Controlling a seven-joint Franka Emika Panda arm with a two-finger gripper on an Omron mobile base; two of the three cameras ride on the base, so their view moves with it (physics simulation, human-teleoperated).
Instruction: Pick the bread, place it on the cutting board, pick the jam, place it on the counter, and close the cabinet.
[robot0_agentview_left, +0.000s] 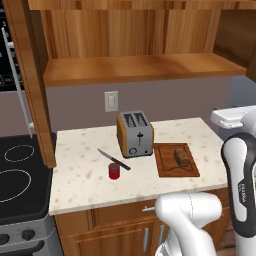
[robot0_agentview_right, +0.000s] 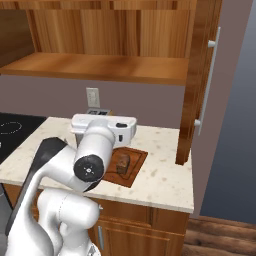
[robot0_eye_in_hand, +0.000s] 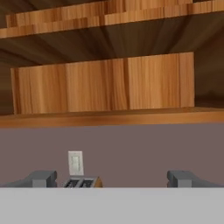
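A: Bread (robot0_agentview_left: 182, 156) lies on the cutting board (robot0_agentview_left: 165, 168); jam (robot0_agentview_left: 114, 171) stands on the countertop (robot0_agentview_left: 80, 180) beside a knife (robot0_agentview_left: 114, 159), left of the toaster (robot0_agentview_left: 135, 134).

B: Fingers (robot0_eye_in_hand: 41, 178)?

A: Spread wide, empty, facing the cabinet (robot0_eye_in_hand: 105, 83), whose doors (robot0_agentview_right: 196, 80) hang open. Closing looks like the remaining job.

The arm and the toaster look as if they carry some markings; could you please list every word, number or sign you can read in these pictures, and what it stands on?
Dark vertical lettering on the arm's white link: too small and blurred to read.
Marks round the dial and lever on the toaster: too small to read.
No legible text on the wall switch, the jam or the cabinet.
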